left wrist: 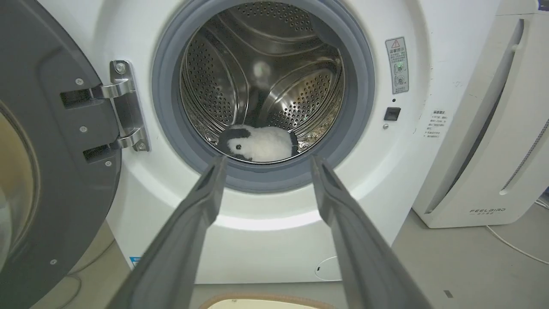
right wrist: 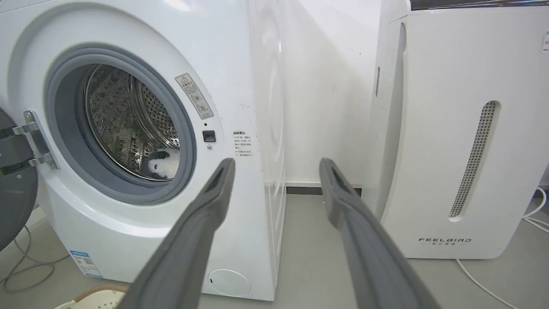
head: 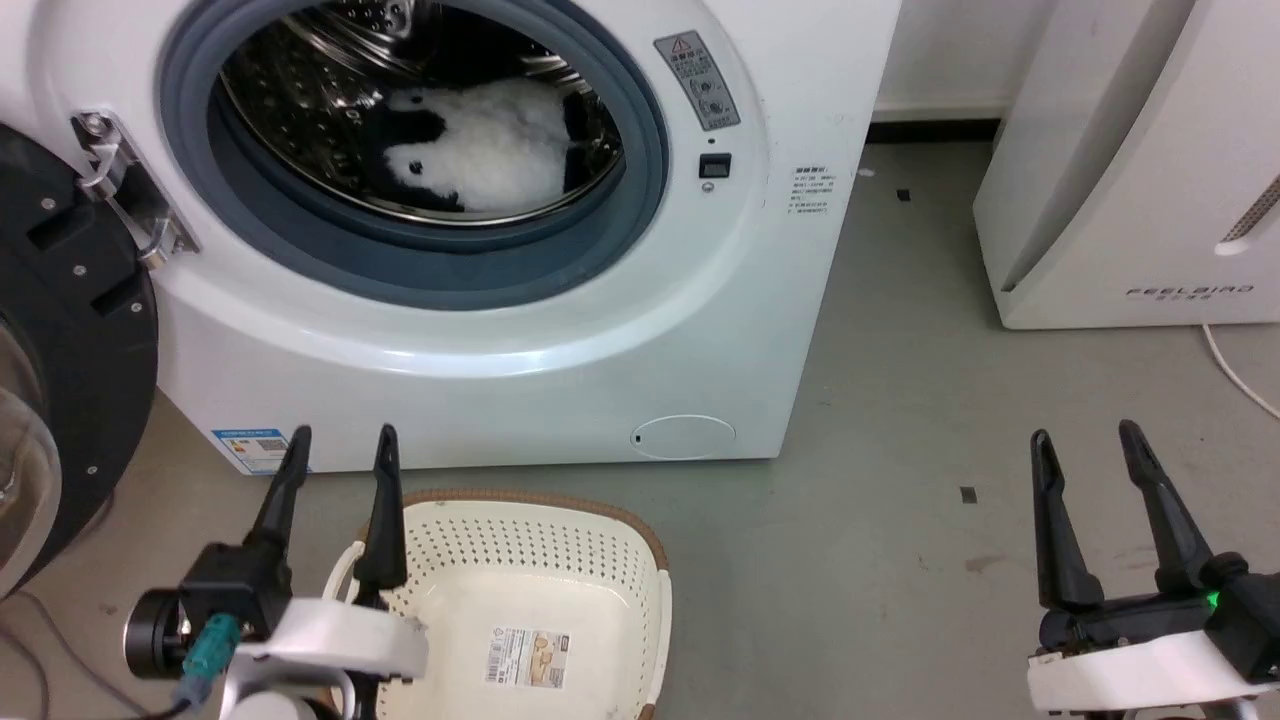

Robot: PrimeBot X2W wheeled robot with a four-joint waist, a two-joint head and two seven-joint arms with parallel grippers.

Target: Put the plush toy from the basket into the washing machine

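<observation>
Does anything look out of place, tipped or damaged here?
Nothing stands out. The plush toy lies inside the washing machine, whose door is open; the basket stands upright on the floor, holding only its label.

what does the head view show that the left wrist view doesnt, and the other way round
Head view, not left wrist: the right end effector, open, and the label on the bottom of the basket.
Left wrist, not head: the drum all the way up to its top.
Both: the washer, the panda lying in the drum, the open door, the basket's rim, and the left end effector, open.
</observation>
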